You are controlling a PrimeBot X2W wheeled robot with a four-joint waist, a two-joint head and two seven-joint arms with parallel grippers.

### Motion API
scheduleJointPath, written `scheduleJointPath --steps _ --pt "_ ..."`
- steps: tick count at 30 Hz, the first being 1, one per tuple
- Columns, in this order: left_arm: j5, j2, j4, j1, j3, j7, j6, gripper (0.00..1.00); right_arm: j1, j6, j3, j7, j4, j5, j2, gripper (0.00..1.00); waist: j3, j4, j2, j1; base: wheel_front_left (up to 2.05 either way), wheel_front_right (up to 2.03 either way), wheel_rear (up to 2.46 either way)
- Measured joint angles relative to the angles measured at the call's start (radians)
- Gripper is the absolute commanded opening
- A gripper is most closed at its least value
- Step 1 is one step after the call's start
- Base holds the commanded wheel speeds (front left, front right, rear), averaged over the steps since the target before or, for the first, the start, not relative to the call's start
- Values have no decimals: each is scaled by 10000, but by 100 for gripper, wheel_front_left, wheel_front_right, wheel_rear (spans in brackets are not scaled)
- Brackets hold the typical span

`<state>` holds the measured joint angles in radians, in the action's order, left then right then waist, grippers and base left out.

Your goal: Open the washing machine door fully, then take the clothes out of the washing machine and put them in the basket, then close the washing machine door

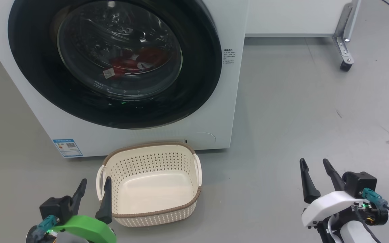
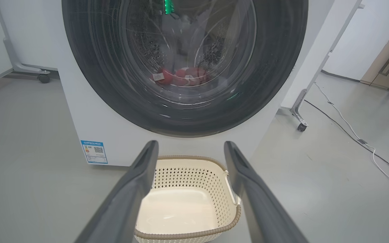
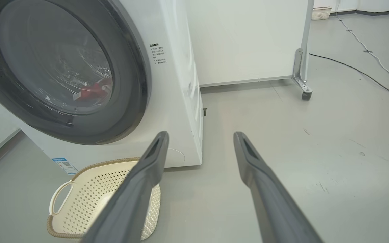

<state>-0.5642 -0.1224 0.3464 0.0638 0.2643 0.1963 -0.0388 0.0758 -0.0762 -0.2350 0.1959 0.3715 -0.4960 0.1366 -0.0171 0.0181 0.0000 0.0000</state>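
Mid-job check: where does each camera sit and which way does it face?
Head: high, looking forward and down at the white front-loading washing machine, its closed round black-rimmed glass door and the cream perforated plastic basket; left pincer lower left, right pincer lower right, both open.
Left wrist: low, facing the door squarely over the basket; its own dark fingers.
Right wrist: low, angled across the machine's right front corner; its own fingers.
Shared: red clothes behind the glass, all views.
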Motion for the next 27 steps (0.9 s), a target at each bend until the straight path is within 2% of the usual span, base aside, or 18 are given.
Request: scheduleJointPath --steps 15,27 --pt "1350 40 278 238 207 529 263 100 206 84 -303 481 169 1799 79 100 -25 37 0 0 0 0 0" --pt "1350 115 336 258 -4 529 347 100 206 174 96 489 217 1818 -71 100 12 41 0 0 0 0 0"
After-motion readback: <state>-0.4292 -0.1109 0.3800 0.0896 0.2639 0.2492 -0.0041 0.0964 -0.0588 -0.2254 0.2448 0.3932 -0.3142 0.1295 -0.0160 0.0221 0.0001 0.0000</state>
